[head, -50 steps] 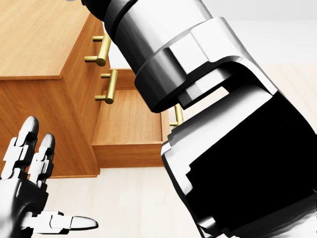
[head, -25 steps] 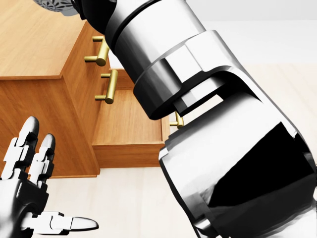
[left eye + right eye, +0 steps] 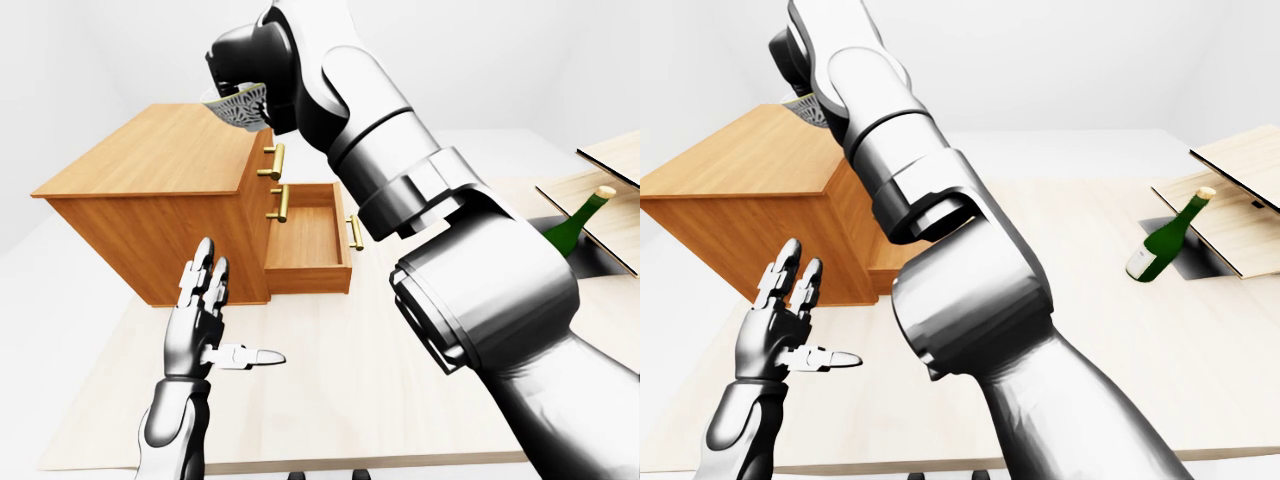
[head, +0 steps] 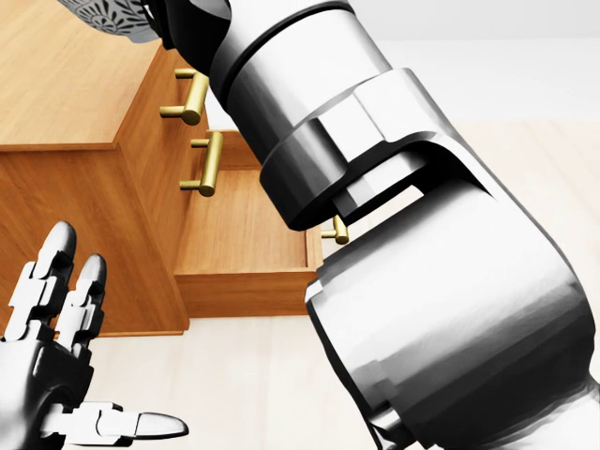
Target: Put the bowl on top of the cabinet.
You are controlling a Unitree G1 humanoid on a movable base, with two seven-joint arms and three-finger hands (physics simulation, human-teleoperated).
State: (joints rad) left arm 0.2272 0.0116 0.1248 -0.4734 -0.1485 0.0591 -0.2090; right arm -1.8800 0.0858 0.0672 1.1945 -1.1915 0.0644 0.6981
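Above the cabinet [image 3: 150, 150] top, the right robot hand [image 3: 245, 58] grips the bowl [image 3: 243, 106].

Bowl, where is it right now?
In the left-eye view the bowl is near the top, left of centre, gripped in the right hand over the right edge of the cabinet top.

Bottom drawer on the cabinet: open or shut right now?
Open. The bottom drawer stands pulled out from the cabinet, with its wooden floor and side walls in plain sight.
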